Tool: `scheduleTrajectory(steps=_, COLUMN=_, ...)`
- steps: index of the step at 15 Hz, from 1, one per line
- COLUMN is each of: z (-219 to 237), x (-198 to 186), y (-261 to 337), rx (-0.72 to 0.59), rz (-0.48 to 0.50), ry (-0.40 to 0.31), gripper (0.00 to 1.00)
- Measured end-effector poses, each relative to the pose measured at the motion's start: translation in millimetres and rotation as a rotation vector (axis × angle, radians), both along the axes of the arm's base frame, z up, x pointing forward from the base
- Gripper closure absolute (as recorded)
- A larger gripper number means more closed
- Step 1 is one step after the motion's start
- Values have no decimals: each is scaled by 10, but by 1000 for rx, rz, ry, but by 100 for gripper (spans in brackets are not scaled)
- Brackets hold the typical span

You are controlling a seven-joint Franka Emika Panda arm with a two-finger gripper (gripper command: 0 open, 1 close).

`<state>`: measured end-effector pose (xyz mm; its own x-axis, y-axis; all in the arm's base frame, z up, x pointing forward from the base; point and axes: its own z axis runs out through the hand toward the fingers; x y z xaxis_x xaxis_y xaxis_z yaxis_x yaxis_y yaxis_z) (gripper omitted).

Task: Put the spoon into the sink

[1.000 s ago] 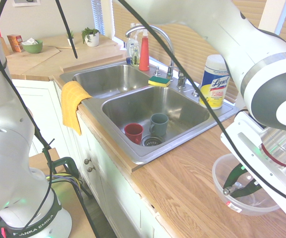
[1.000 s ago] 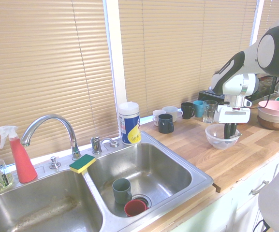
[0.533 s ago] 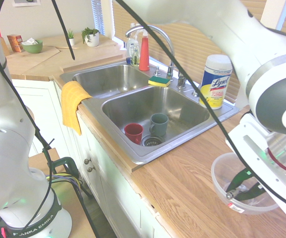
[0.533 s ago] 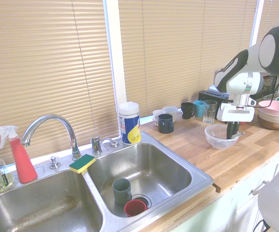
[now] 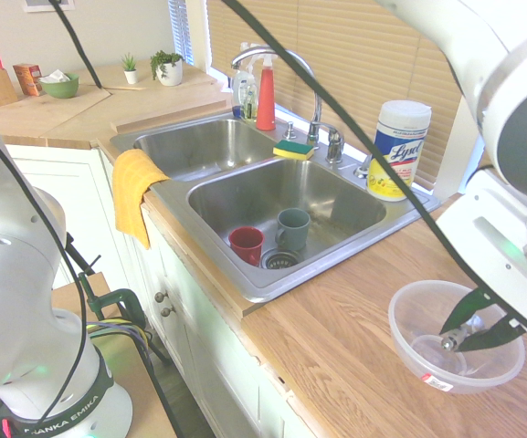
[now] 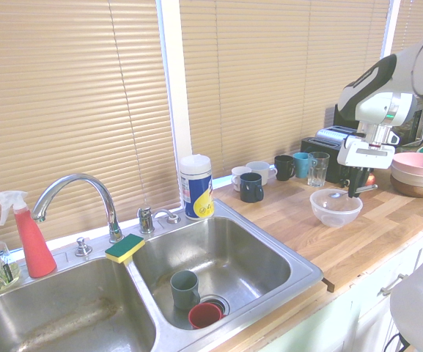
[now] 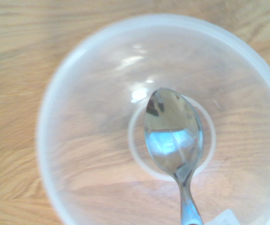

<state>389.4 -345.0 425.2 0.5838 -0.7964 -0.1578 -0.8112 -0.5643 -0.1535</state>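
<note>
You have one readable brand on the goods: "Lysol", in white on blue, on the wipes canister (image 5: 398, 151) at the right end of the sink (image 5: 286, 224) in the first exterior view. The canister's smaller print is too small for you to read. On the robot's base (image 5: 85, 397) you can make out "ANKA EMIKA", with the start of the first word obscured. The clear plastic bowl (image 5: 409, 351) carries a small red and white label (image 5: 437, 381) on its outer wall, its text not legible.

Your pincer (image 5: 455, 342) is closed, its two dark fingers brought together on the spoon (image 7: 174, 133). The spoon is gripped by its handle, the rounded knob showing at the fingertips in the first exterior view. In the second exterior view the handle projects to the right of the pincer and the spoon's head extends to the left, over the clear plastic bowl. In the wrist view you see the head against the bowl's base ring.

The spoon is outside the sink. The clear plastic bowl under it stands on the wooden counter (image 5: 309, 351), to the right of the sink in both exterior views. In the sink's right basin you have a red mug (image 5: 246, 245) and a grey-green mug (image 5: 292, 229), both near the drain strainer (image 5: 279, 260). A green and yellow sponge (image 5: 293, 150) rests on the far rim.
</note>
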Motion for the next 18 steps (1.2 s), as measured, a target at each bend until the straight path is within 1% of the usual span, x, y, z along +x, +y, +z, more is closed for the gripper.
scheduleTrajectory(steps=2, z=38, x=-32, y=272, rx=-45, rz=19, ry=-84, gripper=100)
scheduleTrajectory(steps=5, z=62, x=-42, y=943, rx=-97, rz=85, ry=-206, gripper=100)
scheduleTrajectory(steps=7, z=66, x=-101, y=1441, rx=-114, rz=126, ry=-245, gripper=100)
scheduleTrajectory(steps=10, z=128, x=6, y=2325, rx=-150, rz=229, ry=-273, gripper=100)
scheduleTrajectory(steps=13, z=66, x=199, y=3066, rx=-178, rz=317, ry=-285, gripper=100)
scheduleTrajectory(steps=15, z=-105, x=318, y=3368, rx=-189, rz=347, ry=-280, gripper=100)
scheduleTrajectory(steps=18, z=-483, x=531, y=3860, rx=-209, rz=395, ry=-247, gripper=100)
